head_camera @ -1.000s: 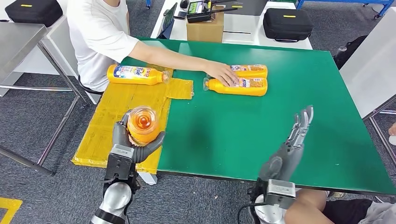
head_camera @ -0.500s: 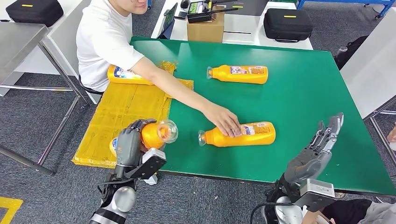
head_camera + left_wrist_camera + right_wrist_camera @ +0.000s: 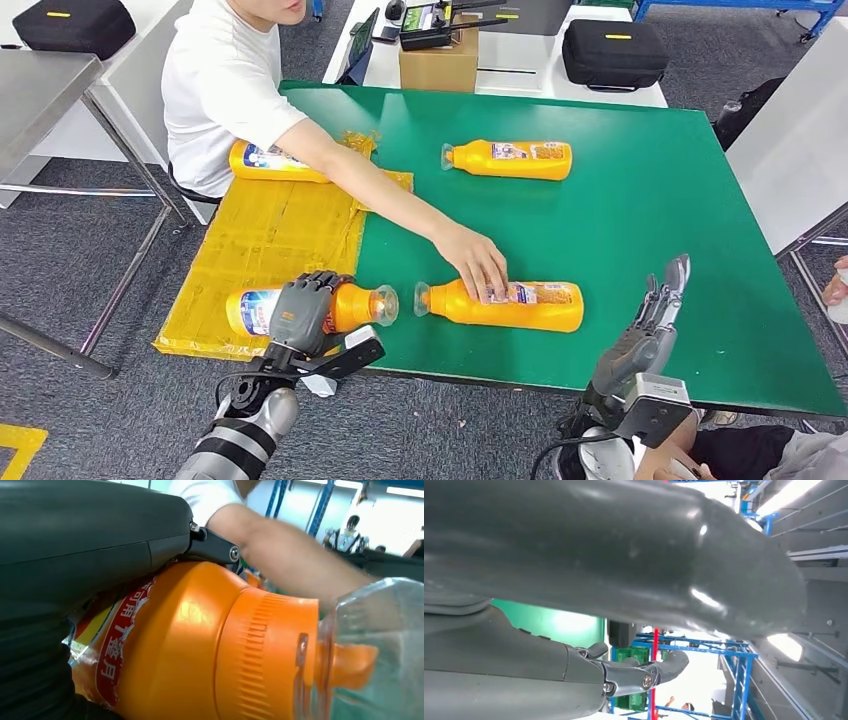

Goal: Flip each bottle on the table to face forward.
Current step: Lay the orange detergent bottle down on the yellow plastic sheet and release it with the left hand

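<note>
**Left robot hand wrapped on a lying bottle, right one free**

My left robot hand [image 3: 300, 312] grips an orange bottle [image 3: 318, 308] around its middle, fingers curled over the body; the bottle lies on its side on the yellow sheet [image 3: 262, 240] at the table [image 3: 640, 200] edge, clear cap toward the green. My right robot hand [image 3: 648, 330] holds nothing, fingers straight and apart above the near edge. A person's hand [image 3: 478, 266] rests on a second bottle [image 3: 505, 305] just beside mine. A third bottle [image 3: 510, 159] and a fourth bottle [image 3: 268, 163] lie farther back.

Silver arms, grey hands [image 3: 300, 312] (dark fingers), black wrist cables.
</note>
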Motion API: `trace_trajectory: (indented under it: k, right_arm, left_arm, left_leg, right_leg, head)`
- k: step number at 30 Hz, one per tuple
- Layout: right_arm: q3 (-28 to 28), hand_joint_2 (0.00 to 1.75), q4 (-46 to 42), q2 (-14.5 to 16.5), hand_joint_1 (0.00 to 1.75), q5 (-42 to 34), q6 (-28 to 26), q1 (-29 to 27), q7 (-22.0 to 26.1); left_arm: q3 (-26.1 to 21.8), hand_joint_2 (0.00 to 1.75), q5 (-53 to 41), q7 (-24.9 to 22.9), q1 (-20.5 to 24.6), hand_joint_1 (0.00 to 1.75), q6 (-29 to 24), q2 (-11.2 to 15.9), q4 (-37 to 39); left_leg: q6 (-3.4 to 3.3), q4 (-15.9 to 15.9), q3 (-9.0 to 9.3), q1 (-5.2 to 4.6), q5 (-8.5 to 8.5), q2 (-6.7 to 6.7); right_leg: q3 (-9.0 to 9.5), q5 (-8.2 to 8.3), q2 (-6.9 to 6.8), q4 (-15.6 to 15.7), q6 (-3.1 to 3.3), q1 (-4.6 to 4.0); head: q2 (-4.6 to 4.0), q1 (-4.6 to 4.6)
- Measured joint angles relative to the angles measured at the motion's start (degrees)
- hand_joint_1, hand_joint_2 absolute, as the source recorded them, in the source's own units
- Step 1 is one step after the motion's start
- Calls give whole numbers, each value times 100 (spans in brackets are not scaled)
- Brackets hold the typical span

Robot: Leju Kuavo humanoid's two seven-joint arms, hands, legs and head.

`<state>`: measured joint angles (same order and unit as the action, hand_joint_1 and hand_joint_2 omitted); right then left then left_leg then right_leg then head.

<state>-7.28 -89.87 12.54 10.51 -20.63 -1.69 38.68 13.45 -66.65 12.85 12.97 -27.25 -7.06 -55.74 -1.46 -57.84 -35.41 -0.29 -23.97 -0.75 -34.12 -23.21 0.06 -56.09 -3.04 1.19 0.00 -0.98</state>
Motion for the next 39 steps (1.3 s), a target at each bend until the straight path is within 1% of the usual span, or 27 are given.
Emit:
trace_trajectory:
  k: [4, 5, 6, 8, 9, 10, 14, 16, 20, 25, 29, 34, 39]
  right_arm:
    - [11, 0, 123, 2, 0, 79, 155, 34, -78]
    - [13, 0, 166, 6, 0, 85, 182, 54, -85]
    - [15, 0, 211, 10, 0, 86, 202, 77, -88]
    - [17, 0, 303, 22, 0, 86, 236, 127, -97]
    - [18, 0, 346, 25, 0, 86, 247, 151, -103]
    - [18, 0, 385, 27, 0, 86, 254, 170, -111]
    - [38, 0, 502, 27, 0, 86, 260, 206, -143]
    - [64, 0, 553, 26, 0, 86, 264, 224, -146]
    - [129, 0, 685, 25, 0, 84, 306, 331, -146]
    - [193, 0, 826, 25, 0, 80, 343, 451, -144]
    - [233, 0, 941, 22, 0, 67, 359, 547, -115]
    - [301, 0, 1046, 20, 0, 51, 359, 603, -66]
    - [381, 0, 1090, 9, 0, 33, 343, 598, -18]
  left_arm:
    - [1, 175, -134, -119, 253, 173, 366, 49, 359]
    - [-4, 175, -129, -127, 343, 156, 426, 59, 487]
    - [-9, 175, -117, -130, 438, 127, 480, 67, 620]
    - [-14, 175, -113, -142, 623, 41, 585, 78, 889]
    - [-12, 175, -133, -166, 704, 14, 637, 81, 1011]
    - [-9, 175, -159, -200, 769, 0, 685, 84, 1122]
    - [-6, 175, -219, -370, 940, 0, 879, 89, 1439]
    - [-8, 175, -217, -402, 1000, 0, 1057, 90, 1535]
    - [-10, 175, -86, -298, 1142, 0, 1540, 118, 1695]
    - [18, 175, -34, -211, 1271, 0, 1879, 173, 1859]
    - [112, 175, 90, -67, 1375, 0, 2207, 276, 1998]
    - [193, 175, 277, 105, 1396, 0, 2252, 363, 2057]
    - [209, 175, 836, 521, 1105, 0, 2072, 401, 1706]
  left_leg:
    - [1, 1, 6, 0, 1, 0]
    - [1, 1, 8, 1, 1, -1]
    - [2, 1, 11, 1, 2, -1]
    - [3, 2, 19, 1, 2, -3]
    - [3, 2, 23, 1, 2, -3]
    - [3, 2, 25, 1, 2, -3]
    - [3, 2, 29, 0, 3, -6]
    - [1, 2, 32, 0, 5, -19]
    - [-1, 2, 43, 0, 6, -33]
    - [-3, 2, 60, -1, 7, -39]
    - [-1, 3, 83, -1, 5, -42]
    - [3, 5, 100, -1, 3, -42]
    - [3, 5, 104, -1, 7, -40]
  right_leg:
    - [6, 1, 0, -2, 1, -1]
    - [8, 1, 0, -2, 1, -1]
    - [11, 1, 0, -2, 1, -1]
    - [20, 1, 0, -2, 2, -1]
    - [24, 1, 0, -3, 2, -1]
    - [26, 1, 0, -3, 2, -1]
    - [30, 1, -1, -3, 2, 0]
    - [39, -1, -6, -2, 2, 0]
    - [54, -3, -12, -2, 2, 0]
    - [75, -3, -14, -1, 2, 1]
    - [98, -6, -14, -1, 3, 1]
    - [111, -11, -14, 0, 11, 0]
    - [110, -5, -13, 0, 6, 1]
  head:
    - [0, -1]
    - [0, -1]
    - [0, -1]
    - [0, -1]
    - [0, -1]
    - [0, -1]
    - [0, -2]
    - [0, 0]
    - [-1, -1]
    - [0, 1]
    - [0, 0]
    - [0, 1]
    - [0, 1]
